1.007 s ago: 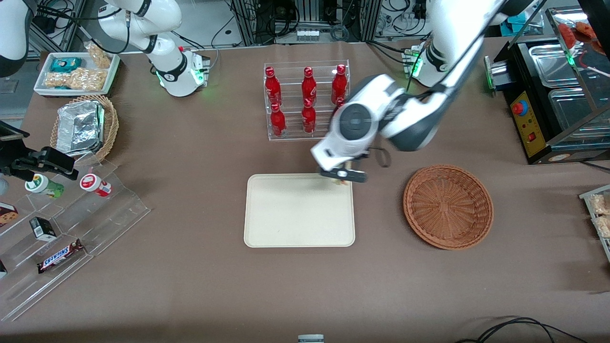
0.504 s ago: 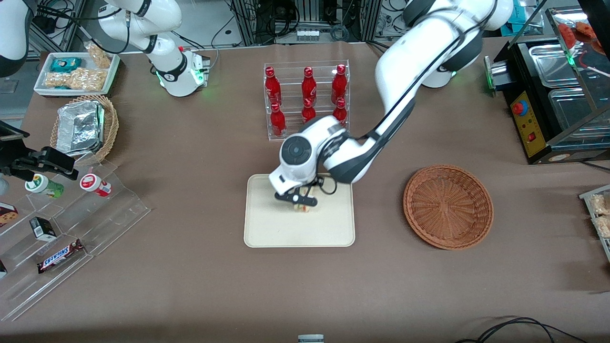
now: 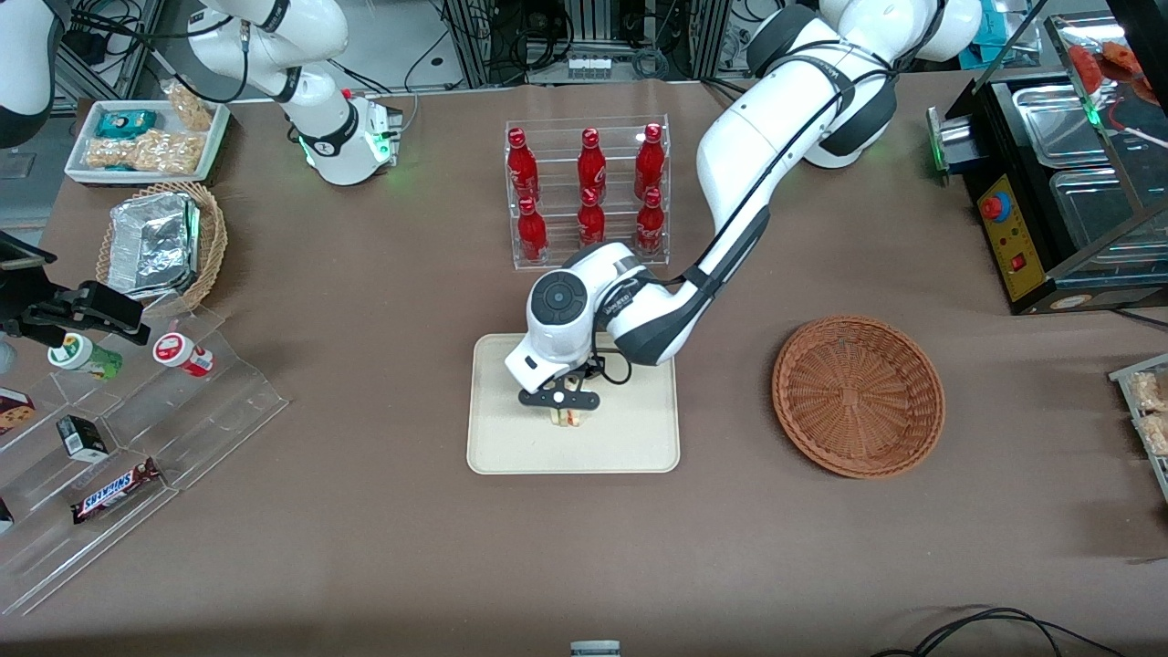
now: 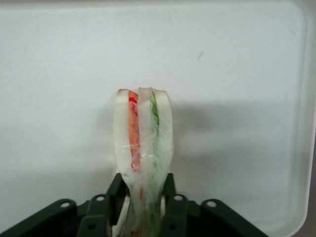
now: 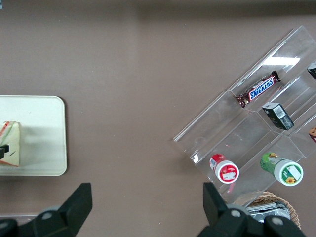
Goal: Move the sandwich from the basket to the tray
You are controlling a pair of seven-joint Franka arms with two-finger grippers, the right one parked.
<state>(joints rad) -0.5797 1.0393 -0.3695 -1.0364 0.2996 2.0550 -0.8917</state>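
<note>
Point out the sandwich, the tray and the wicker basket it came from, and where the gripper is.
sandwich (image 4: 143,143): left wrist view, bread edge with filling.
tray (image 3: 511,438): front view, cream surface.
basket (image 3: 858,394): front view, woven floor.
gripper (image 3: 559,399): front view, above the tray, shut on the sandwich.

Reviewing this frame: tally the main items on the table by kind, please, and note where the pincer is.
Red bottles: 6
Wicker baskets: 2
Sandwich: 1
Cream tray: 1
Snickers bar: 1
Total: 11
The pincer is over the tray, shut on the sandwich.
</note>
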